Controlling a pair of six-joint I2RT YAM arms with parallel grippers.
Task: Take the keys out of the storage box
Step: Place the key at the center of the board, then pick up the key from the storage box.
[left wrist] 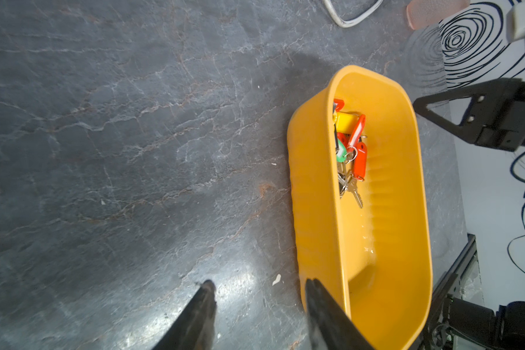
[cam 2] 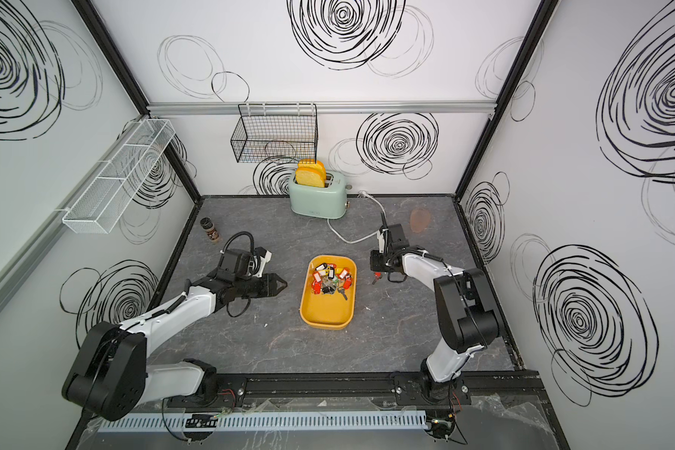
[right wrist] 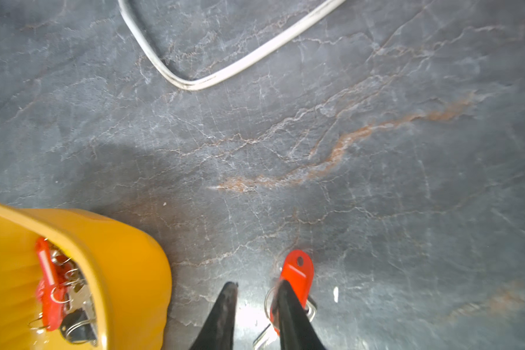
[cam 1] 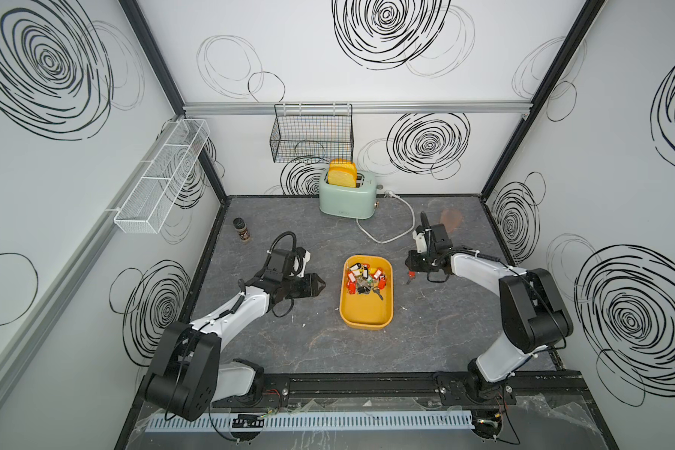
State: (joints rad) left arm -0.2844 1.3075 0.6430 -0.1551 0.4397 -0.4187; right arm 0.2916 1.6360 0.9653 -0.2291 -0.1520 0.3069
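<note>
One red-tagged key (right wrist: 297,272) is out of the storage box (right wrist: 128,257), close against the outer side of one of the right gripper's (right wrist: 257,286) black fingers (right wrist: 288,312), its wire ring showing from behind that finger. The two fingers stand slightly parted with part of the key's ring and its silver blade showing between them and grip nothing. Whether the tag touches the finger cannot be told. Only the right wrist view gives this detail. In both top views the same key is a red speck (cam 1: 410,277) at the gripper's tip, just beside the mustard-yellow box (cam 1: 365,311).

The rest of the keys (cam 1: 365,278) are heaped inside the box, at the end nearer the right fingers. The left wrist view picks out what the top views blur: red tags, a yellow tag, a green one and silver key blades (left wrist: 350,148).

The left gripper (left wrist: 259,283) hangs on the opposite side of the box, fingers about half apart and holding nothing. In its wrist view one fingertip (left wrist: 325,309) overlaps the box wall (left wrist: 312,212), while a top view shows gripper (cam 2: 283,286) and box apart.

Beyond the right fingers a white cable (right wrist: 194,83) loops across the table to a mint-green toaster (cam 1: 347,195) with two slices of toast (cam 1: 341,173) standing in its slots.
</note>
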